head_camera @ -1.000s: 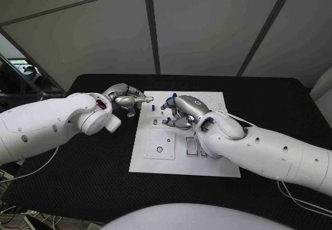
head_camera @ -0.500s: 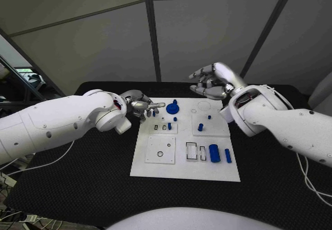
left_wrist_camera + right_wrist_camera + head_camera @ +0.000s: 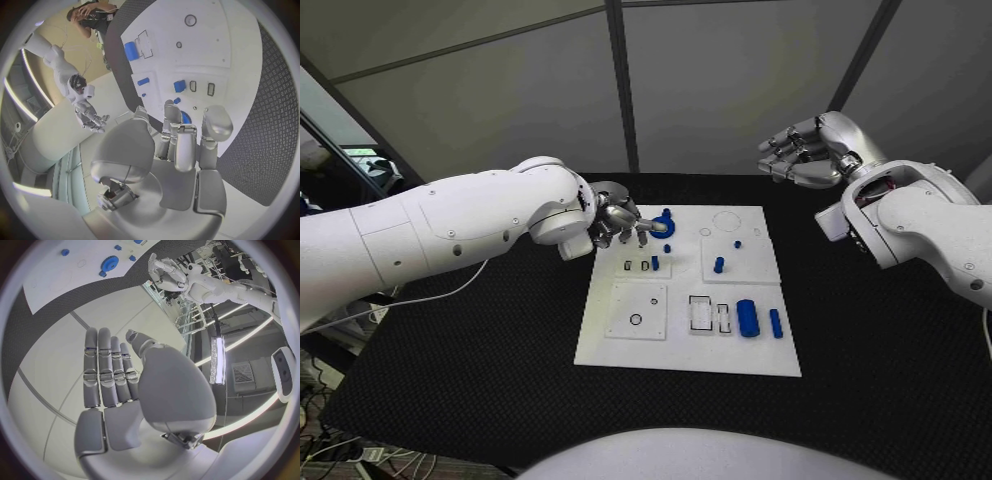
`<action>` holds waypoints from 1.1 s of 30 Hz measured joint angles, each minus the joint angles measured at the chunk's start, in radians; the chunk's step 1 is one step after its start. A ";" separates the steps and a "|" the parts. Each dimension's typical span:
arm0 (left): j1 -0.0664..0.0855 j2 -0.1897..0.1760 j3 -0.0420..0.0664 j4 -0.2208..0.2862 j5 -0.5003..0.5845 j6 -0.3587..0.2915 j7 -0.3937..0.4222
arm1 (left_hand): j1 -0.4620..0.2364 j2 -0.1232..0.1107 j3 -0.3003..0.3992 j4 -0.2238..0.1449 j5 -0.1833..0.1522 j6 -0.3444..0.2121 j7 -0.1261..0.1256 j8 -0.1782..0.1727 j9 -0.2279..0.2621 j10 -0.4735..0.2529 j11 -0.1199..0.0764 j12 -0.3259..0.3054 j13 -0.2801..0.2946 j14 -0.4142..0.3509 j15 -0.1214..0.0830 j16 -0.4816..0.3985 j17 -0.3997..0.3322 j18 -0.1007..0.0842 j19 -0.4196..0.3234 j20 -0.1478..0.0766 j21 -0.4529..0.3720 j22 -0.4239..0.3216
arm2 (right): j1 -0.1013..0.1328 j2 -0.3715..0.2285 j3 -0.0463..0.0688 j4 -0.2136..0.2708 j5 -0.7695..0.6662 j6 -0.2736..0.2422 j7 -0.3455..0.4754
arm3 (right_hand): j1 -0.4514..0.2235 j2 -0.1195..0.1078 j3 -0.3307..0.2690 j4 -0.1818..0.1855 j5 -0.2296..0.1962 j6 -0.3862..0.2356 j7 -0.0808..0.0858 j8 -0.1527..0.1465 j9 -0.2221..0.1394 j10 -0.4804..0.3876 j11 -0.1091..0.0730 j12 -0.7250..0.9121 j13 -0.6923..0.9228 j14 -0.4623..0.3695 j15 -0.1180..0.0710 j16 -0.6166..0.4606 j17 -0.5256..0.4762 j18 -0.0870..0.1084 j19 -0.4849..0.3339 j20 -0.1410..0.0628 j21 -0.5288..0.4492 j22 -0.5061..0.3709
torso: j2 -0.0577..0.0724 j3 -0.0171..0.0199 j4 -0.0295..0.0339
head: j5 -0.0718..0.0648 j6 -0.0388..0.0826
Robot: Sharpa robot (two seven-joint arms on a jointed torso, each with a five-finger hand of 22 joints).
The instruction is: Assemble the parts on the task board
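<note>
A: Since the near left part of the task board (image 3: pixel 632 350) on the black table (image 3: pixel 473 370) has a square inset plate with two round holes (image 3: pixel 635 320), what sits just beyond it?

B: To the right of that plate, two empty rectangular slots, then a stout blue cylinder (image 3: pixel 747 318) and a slimmer blue bar (image 3: pixel 776 323) lying side by side on the board. Farther up, a small blue peg (image 3: pixel 718 265) stands on the right half, and another small blue piece (image 3: pixel 655 263) stands beside two little slots on the left half.

A: And the hands?

B: The left hand (image 3: pixel 620 222) hovers at the board's far left corner, fingers (image 3: pixel 178 145) curled downward, just beside the round blue disc (image 3: pixel 662 225). I cannot tell whether a fingertip touches the disc; nothing looks gripped. The right hand (image 3: pixel 808 150) is raised well above and beyond the far right corner, fingers (image 3: pixel 106 370) straight and together, holding nothing.

A: So which step is in hand?

B: I'd judge the left hand is addressing the disc or the small piece near it, with most parts not yet seated. The next move calls for a fine pinch on one small part, then lining it up with its matching recess.
</note>
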 measured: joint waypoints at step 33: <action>0.043 0.180 -0.068 -0.181 -0.140 0.183 -0.065 | -0.010 0.020 -0.021 -0.007 -0.007 0.009 -0.009 0.000 0.010 0.009 -0.002 0.000 0.001 0.000 0.000 0.007 0.000 -0.030 0.007 0.000 0.005 0.003 | 0.001 -0.001 -0.001 -0.016 0.080 0.035 0.063 | -0.005 0.006 0.004 -0.037 0.020 0.039 0.022 -0.083 0.000 0.102 0.024 -0.251 -0.180 0.076 0.031 -0.302 -0.270 0.000 0.087 0.032 -0.265 -0.203 | 0.007 -0.0049 0.0000 | 0.001 -0.022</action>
